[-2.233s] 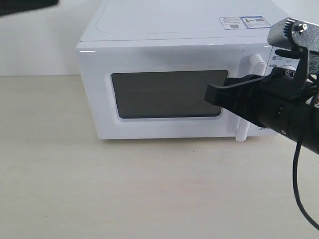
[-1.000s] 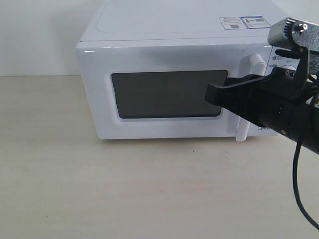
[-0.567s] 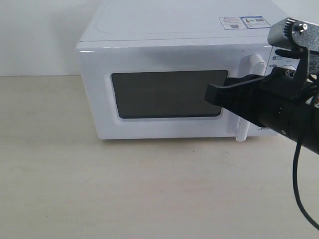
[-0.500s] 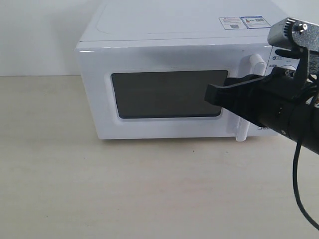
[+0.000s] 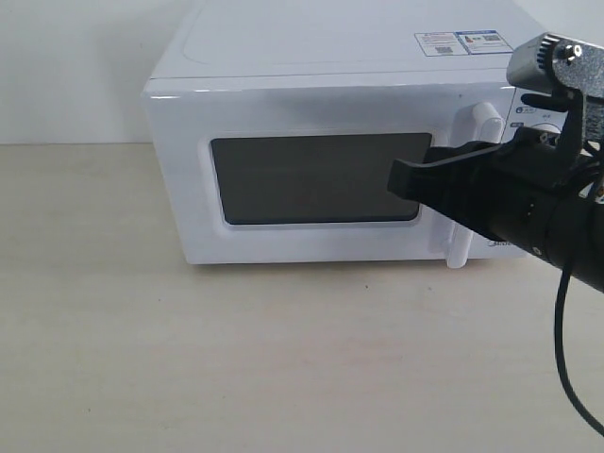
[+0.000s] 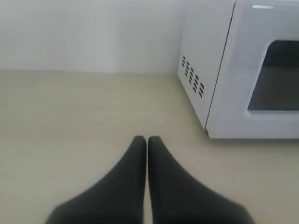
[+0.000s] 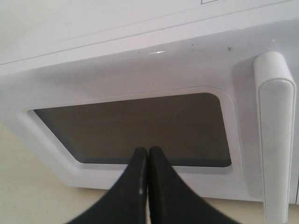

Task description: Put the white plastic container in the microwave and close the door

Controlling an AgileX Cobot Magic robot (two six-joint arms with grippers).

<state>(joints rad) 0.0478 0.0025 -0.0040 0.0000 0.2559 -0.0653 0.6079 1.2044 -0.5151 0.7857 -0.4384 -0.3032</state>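
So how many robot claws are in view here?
2. The left claw, shut, hangs over the table near the microwave; the right claw, shut, faces the door beside its handle.

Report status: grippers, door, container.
Left gripper shut, empty, over table beside microwave. Right gripper shut, empty, facing door. Door closed; container not in view. Nothing seen in the way.

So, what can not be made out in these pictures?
White plastic container: in no view; the dark mesh window of the white boxy microwave shows nothing inside.
Round white dials, exterior view: mostly behind the black right arm.
Sticker print on top, exterior view: too small.
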